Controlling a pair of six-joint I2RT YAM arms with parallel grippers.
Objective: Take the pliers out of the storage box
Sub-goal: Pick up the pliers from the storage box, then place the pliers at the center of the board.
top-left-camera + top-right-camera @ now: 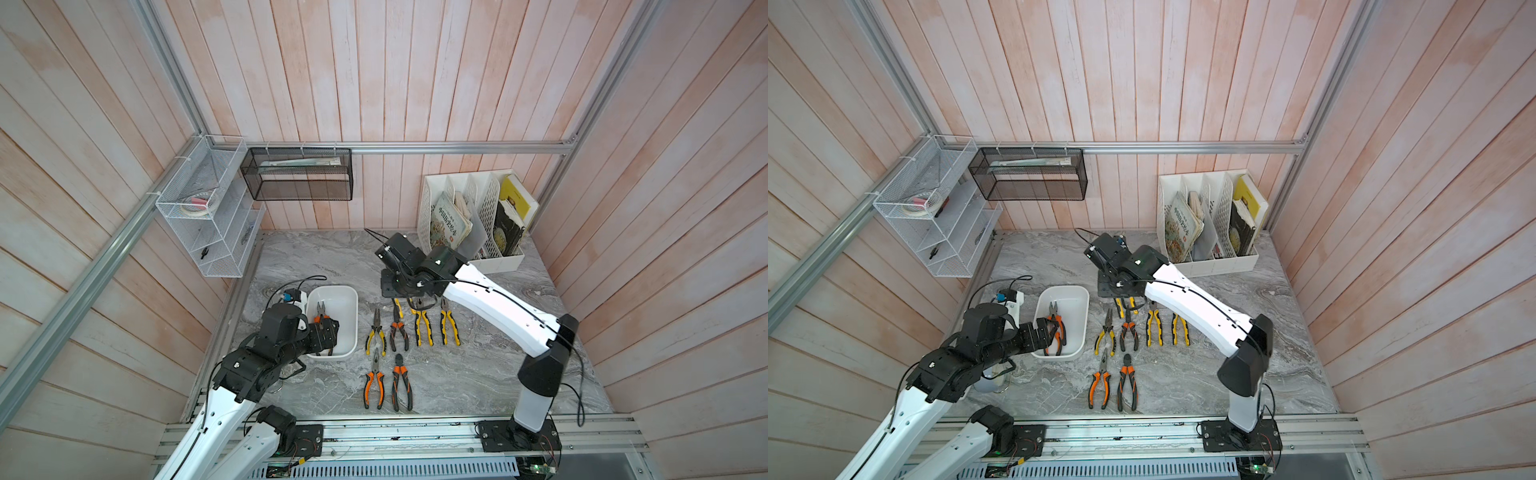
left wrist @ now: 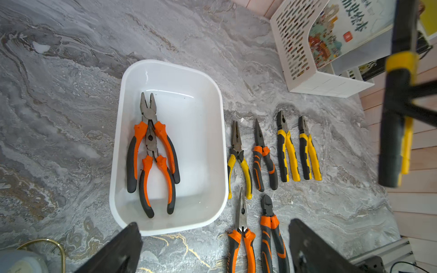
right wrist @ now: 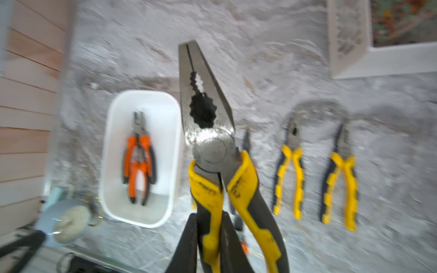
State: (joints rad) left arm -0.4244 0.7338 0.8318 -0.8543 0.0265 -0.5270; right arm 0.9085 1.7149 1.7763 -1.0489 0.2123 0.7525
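— While my right gripper (image 3: 208,238) is clenched on one yellow-and-black handle of the blunt-nosed pliers (image 3: 208,132), held up off the table (image 2: 71,94), is that a sound hold?

— Only fair, I'd say. The steel head looks heavy and the tool is rigid except at the pivot. With one handle pinched, the free leg can swing and the head can sag.

— My left gripper (image 2: 216,245) hangs wide open over the near end of the storage box (image 2: 222,141), touching nothing. What waits for it?

— Two pairs lie flat on the box floor. The smaller pair (image 2: 147,179) is nested between the spread handles of the larger orange-handled pair (image 2: 139,141), and the two are touching. Six pliers (image 2: 287,153) already lie in rows just beside the box.

— Where do I take hold?

— I'd grip across both rubber grips near the pivot. The rubber should hold better than bare steel. Take the smaller pair first, or the two may snag and drag.
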